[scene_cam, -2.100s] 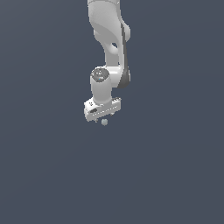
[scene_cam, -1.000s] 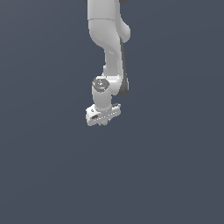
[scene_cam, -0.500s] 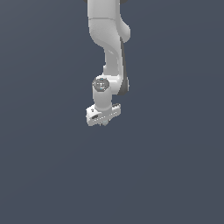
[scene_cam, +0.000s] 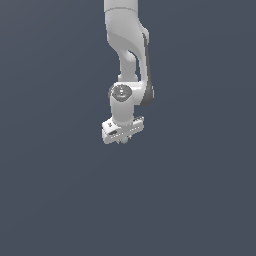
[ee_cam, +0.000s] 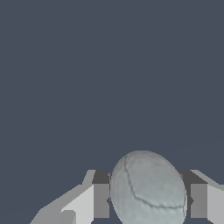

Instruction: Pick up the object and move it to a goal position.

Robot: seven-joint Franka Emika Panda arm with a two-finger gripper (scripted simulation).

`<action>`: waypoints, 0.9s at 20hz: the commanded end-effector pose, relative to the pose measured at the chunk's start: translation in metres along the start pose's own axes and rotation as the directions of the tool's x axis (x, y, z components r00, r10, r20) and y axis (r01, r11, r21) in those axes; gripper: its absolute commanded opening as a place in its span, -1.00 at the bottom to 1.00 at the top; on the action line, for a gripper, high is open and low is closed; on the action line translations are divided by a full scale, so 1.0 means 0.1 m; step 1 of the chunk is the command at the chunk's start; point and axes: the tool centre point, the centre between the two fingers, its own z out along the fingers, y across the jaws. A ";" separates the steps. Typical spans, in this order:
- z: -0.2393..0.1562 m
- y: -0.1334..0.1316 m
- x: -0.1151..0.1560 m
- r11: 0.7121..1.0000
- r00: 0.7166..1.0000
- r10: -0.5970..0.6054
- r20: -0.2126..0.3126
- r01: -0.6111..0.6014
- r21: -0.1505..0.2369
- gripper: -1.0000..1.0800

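The hand (scene_cam: pixel 123 140) was clenched on the pale grey ball (ee_cam: pixel 148 189), so the pick-up looked done; carrying it to the unseen goal remained.

Only a plain backdrop (scene_cam: pixel 55 200) of dark slate blue-grey. Spread on every side of the pincer (scene_cam: pixel 123 140) in the exterior view: above it, below it, and out toward that view's left and right. Flat and matte, with one even tone from edge to edge. Seen again in the wrist view (ee_cam: pixel 87 65), lying beyond the pincer (ee_cam: pixel 148 202) and taking up most of that picture in the same dull colour. Cannot tell whether floor, wall or tabletop. Cannot tell whether touching the pincer or well apart from it.
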 end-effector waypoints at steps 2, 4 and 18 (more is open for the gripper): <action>-0.22 -0.08 0.19 1.000 1.000 0.000 -0.001 0.000 0.000 -1.00; -0.37 -0.14 0.31 1.000 1.000 -0.001 -0.001 0.001 0.000 -1.00; -1.44 -0.51 1.26 1.000 1.000 -0.001 -0.001 0.001 0.000 -1.00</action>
